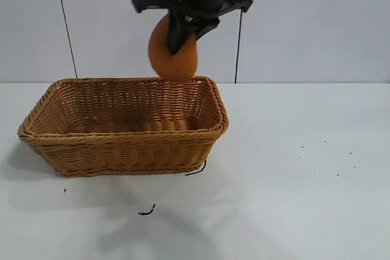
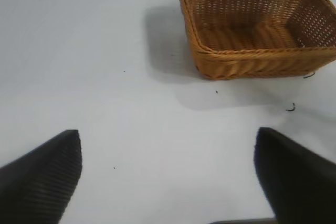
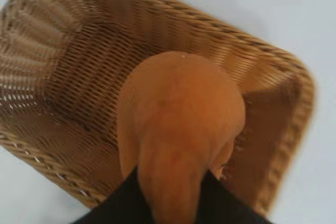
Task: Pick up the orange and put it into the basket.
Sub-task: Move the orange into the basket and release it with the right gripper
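The right gripper [image 1: 178, 36] is hanging above the far right corner of the basket [image 1: 125, 141], its dark fingers [image 1: 175, 38] pinching the orange [image 1: 173, 50] between them. The orange is sitting just below the gripper body, caught in the air, its lower curve appearing level with the braided rim in the exterior view and not touching the weave there. From the right wrist view the orange [image 3: 181, 124] is bulging out from between the black fingers [image 3: 118, 205], with the basket's [image 3: 58, 72] open interior lying underneath it, near one short end wall.

The basket is resting on the white tabletop [image 1: 292, 175], toward its left side and near the far edge, long side facing the camera. A few small dark specks, among them a curled scrap [image 1: 146, 211], are lying on the tabletop in front of the basket.

The left gripper [image 2: 168, 182] is hovering high by the near edge of the tabletop, well apart from the basket [image 2: 247, 61], its two dark fingers [image 2: 42, 174] spread wide with nothing between them.
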